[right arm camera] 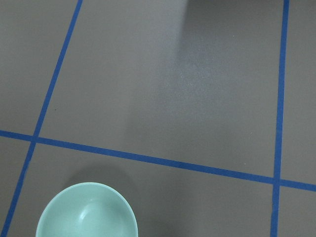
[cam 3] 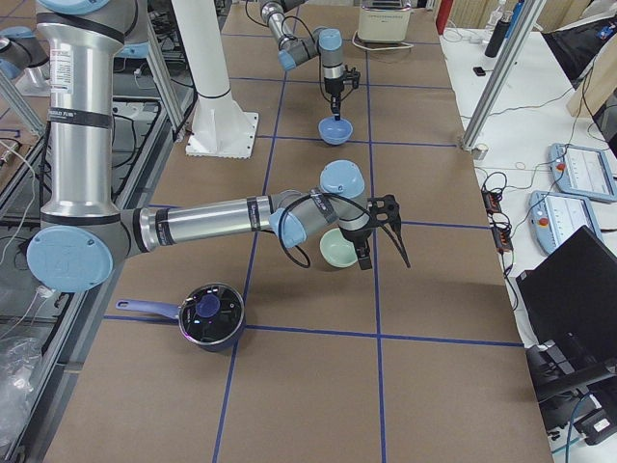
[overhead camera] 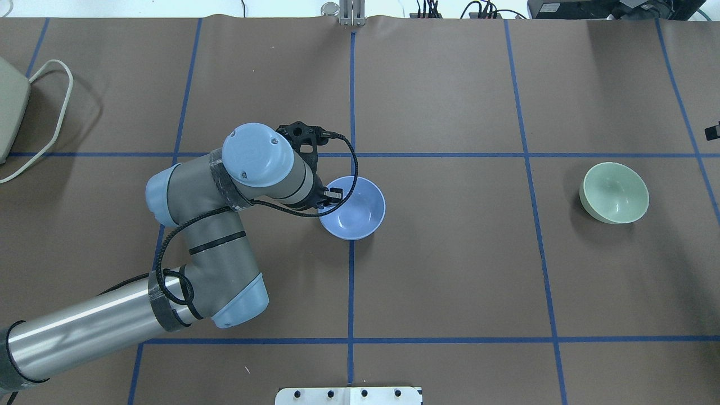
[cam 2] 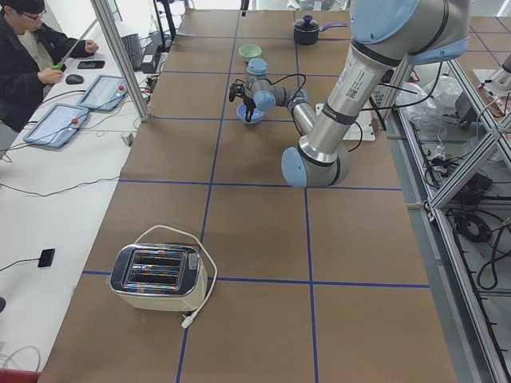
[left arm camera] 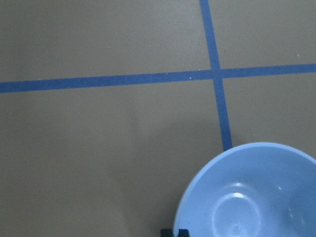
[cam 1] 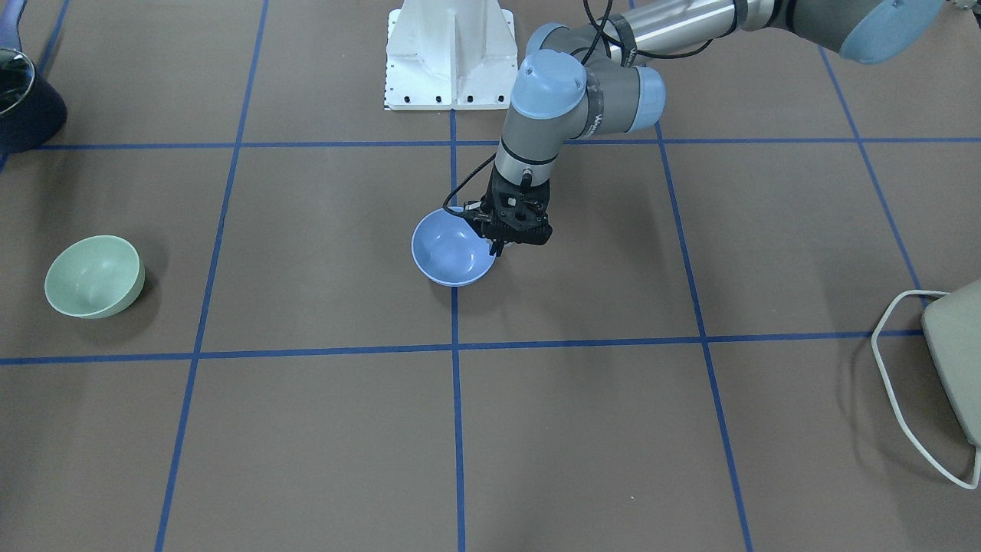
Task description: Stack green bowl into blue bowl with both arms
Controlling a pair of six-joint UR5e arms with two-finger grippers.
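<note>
The blue bowl (cam 1: 448,249) sits near the table's middle, on a blue tape line. It also shows in the overhead view (overhead camera: 357,211) and the left wrist view (left arm camera: 247,197). My left gripper (cam 1: 497,245) points down at the bowl's edge nearest its arm. Its fingers pinch the rim. The green bowl (overhead camera: 614,193) stands alone far out on my right side (cam 1: 92,276). My right gripper (cam 3: 386,262) shows only in the exterior right view, above the green bowl, and it is wide open. The right wrist view shows the green bowl (right arm camera: 86,212) from high up.
A toaster (overhead camera: 8,107) with its cord lies at the table's far left end. A dark pot (cam 3: 207,313) with a lid stands beyond the green bowl, at the right end. The white pedestal (cam 1: 448,54) is on the robot's side. An operator (cam 2: 32,56) sits beside the table.
</note>
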